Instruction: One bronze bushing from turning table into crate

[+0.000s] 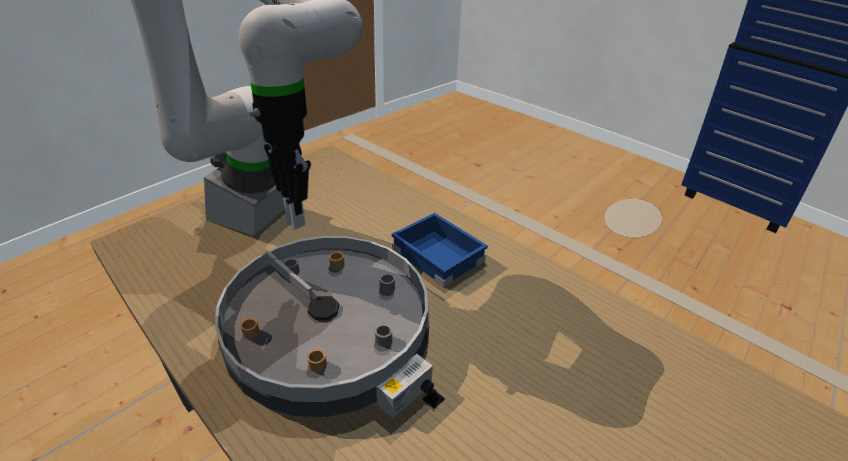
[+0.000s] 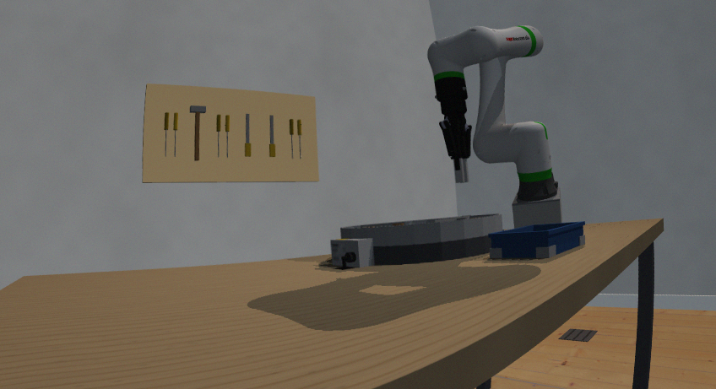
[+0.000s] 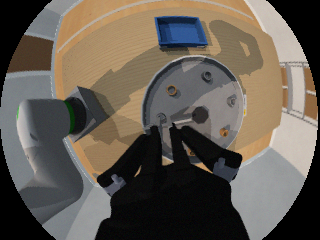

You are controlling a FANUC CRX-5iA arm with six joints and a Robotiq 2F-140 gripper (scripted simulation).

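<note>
The round grey turning table [image 1: 321,317] holds three bronze bushings, one at the back [image 1: 336,260], one at the left [image 1: 249,328] and one at the front [image 1: 316,360]. Dark grey bushings [image 1: 386,284] [image 1: 383,336] [image 1: 291,265] stand on it too. My gripper [image 1: 295,218] hangs well above the table's back left rim, fingers apart and empty. It also shows in the exterior view [image 2: 461,175] and the wrist view [image 3: 167,135]. The blue crate [image 1: 439,246] stands empty to the right of the turning table.
A grey sweeper arm [image 1: 291,278] runs from the rim to a dark hub [image 1: 323,306]. A control box [image 1: 404,385] sits at the table's front. The robot base [image 1: 241,204] stands behind. A blue drawer cabinet [image 1: 773,99] is at the far right.
</note>
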